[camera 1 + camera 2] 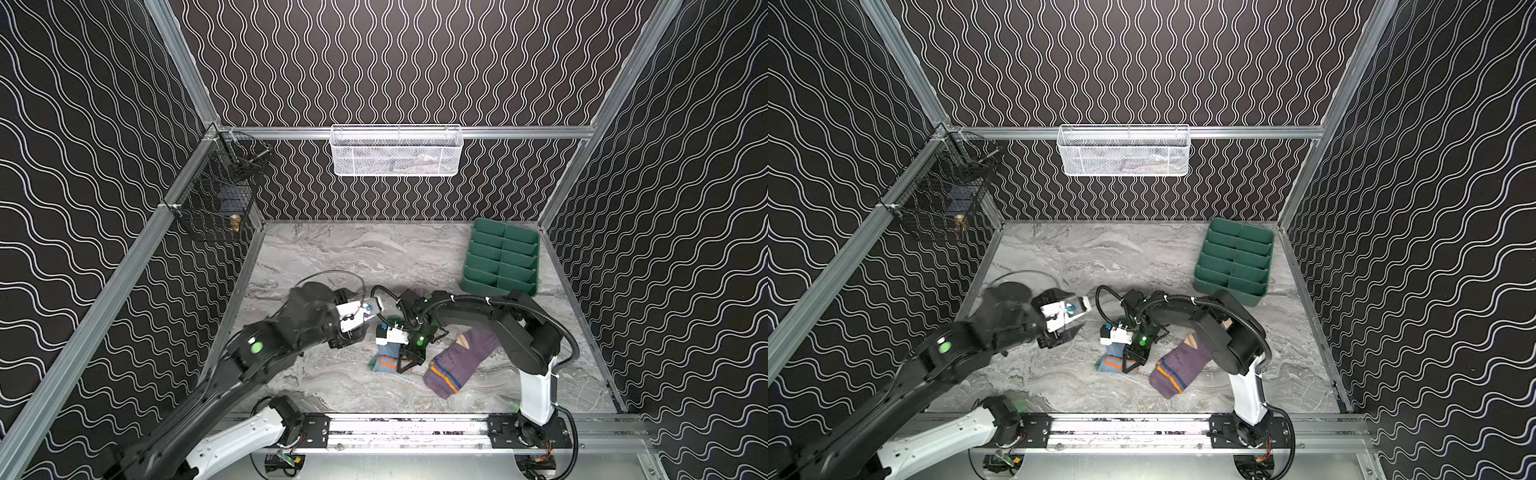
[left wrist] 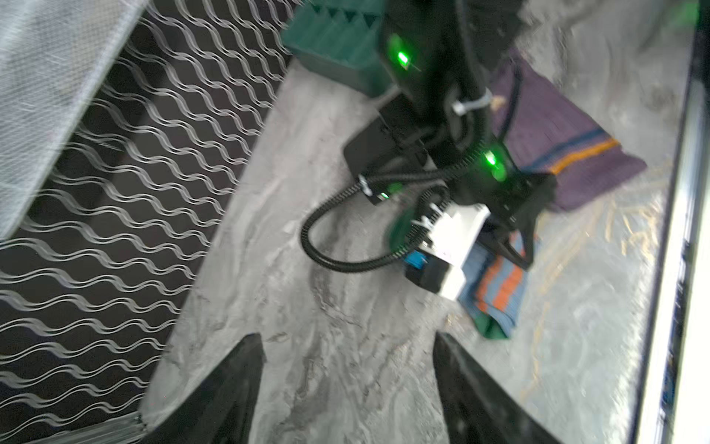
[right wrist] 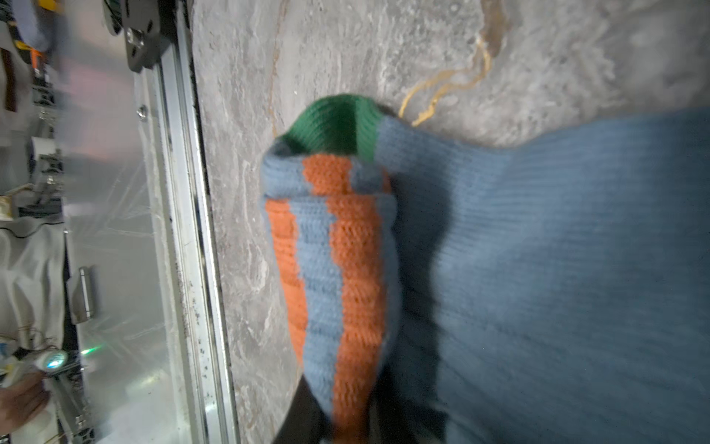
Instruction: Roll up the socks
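- Both top views look steeply down from high above the near edge of the grey marbled tabletop [image 1: 353, 257] [image 1: 1100, 257], facing the far black wall with wavy white lines [image 1: 395, 62]. They share nearly the whole scene (one is shifted slightly sideways).
- The left wrist view rides high behind the left gripper [image 2: 347, 338], looking right across the table. Like the top views, it shows the dark green divided plastic tray [image 2: 338, 42], the purple ribbed sock [image 2: 557, 127] and the light blue ribbed sock with orange stripes [image 2: 495, 284].
- The right wrist view sits very close over that blue sock [image 3: 538, 269], facing the near aluminium rail [image 3: 188, 230].
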